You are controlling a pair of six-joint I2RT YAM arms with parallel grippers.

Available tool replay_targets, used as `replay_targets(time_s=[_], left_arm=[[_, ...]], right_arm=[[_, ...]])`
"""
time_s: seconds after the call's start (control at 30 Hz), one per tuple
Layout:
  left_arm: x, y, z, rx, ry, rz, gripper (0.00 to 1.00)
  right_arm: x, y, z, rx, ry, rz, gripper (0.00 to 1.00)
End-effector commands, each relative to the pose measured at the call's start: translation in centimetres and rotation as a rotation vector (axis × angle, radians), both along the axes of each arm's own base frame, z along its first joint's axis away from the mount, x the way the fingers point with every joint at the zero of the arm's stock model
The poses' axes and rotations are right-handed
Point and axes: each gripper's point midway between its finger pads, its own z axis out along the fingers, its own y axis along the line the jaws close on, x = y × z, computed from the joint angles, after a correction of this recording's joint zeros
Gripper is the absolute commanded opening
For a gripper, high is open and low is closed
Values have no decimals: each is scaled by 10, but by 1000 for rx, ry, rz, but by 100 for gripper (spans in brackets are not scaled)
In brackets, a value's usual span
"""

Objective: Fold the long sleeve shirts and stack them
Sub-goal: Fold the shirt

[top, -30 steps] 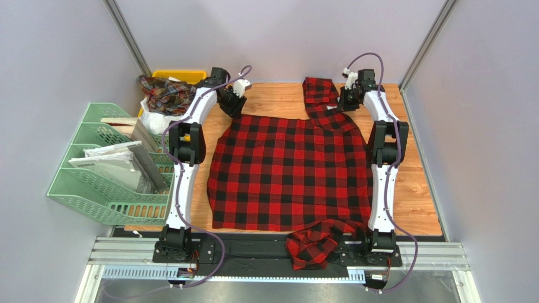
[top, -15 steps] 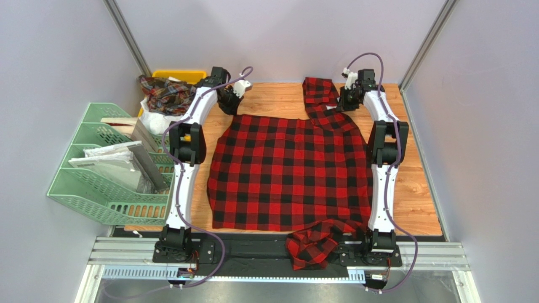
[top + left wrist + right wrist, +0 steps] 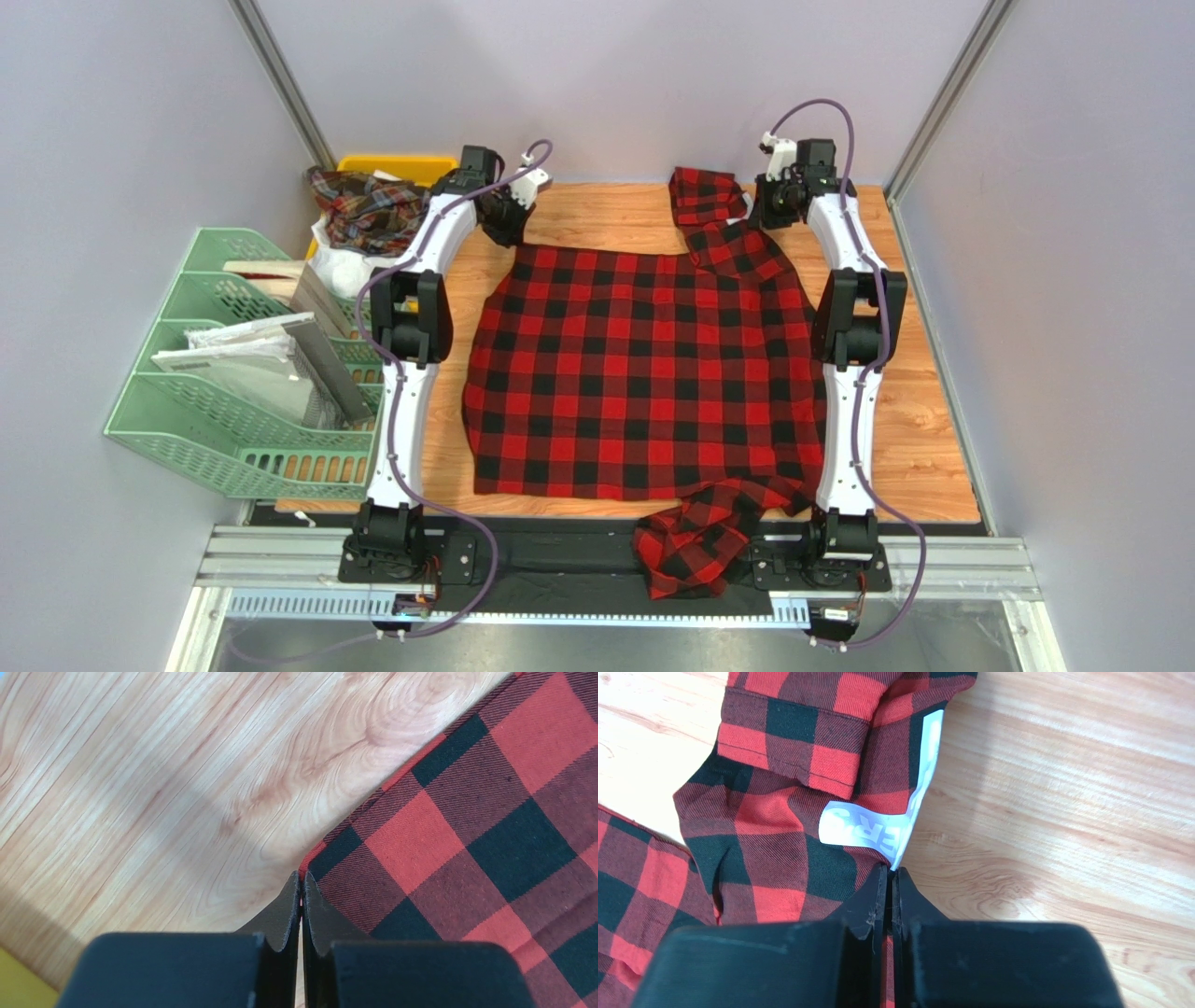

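A red-and-black check long sleeve shirt (image 3: 643, 371) lies spread flat over the wooden table (image 3: 919, 420). One sleeve (image 3: 692, 539) hangs bunched over the near edge, and another part (image 3: 709, 196) is folded toward the far edge. My left gripper (image 3: 511, 233) is shut on the shirt's far left corner (image 3: 316, 868); the fabric edge sits between the closed pads in the left wrist view. My right gripper (image 3: 759, 213) is shut on the shirt (image 3: 780, 847) at the far right, beside its white label (image 3: 878, 829).
A yellow bin (image 3: 400, 168) at the far left holds a darker plaid garment (image 3: 368, 207). Green mesh file trays (image 3: 239, 378) with papers stand off the table's left side. Grey walls close in the back and both sides.
My left gripper has shut on the shirt's far left corner. Both grippers have moved a little toward the far edge, drawing the shirt's near hem with them.
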Motion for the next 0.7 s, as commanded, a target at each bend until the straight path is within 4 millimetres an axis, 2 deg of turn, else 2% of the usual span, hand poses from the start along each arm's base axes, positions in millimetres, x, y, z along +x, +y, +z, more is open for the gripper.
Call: replay_targets(time_s=[0.0,0.03,0.1,0.13,0.17,0.2,0.37,0.53,0.57,0.63,0.67], left_arm=[[8,4,79,-85,-147,-12,0],[4,5,93,-88,-168,-23,0],[-10,4,102,-87,-177,-79,0],[-14,5,105,-80,-188,-93,0],[-18,6,107,-74,-194,-109,0],[-29,5,109,-74,-194,-139,0],[-51,3,114,-70,-216,-207,0],[-76,1,121,-59,-233,-296,0],[-85,0,123,-60,-235,-312,0],[-93,1,127,-41,-257,-347,0],[-101,4,127,-33,-256,-352,0]], right_arm=[[12,-2,72,-45,-160,30,0],[6,0,87,-50,-177,48,0],[-10,2,78,-43,-129,74,0],[-18,3,97,-44,-153,83,0],[-29,4,85,-38,-118,101,0],[-34,4,89,-37,-119,104,0],[-66,5,109,1,-99,137,0],[-99,11,109,19,-29,178,0],[-105,10,116,15,-34,181,0],[-119,11,111,16,-3,195,0],[-125,12,120,12,-13,200,0]])
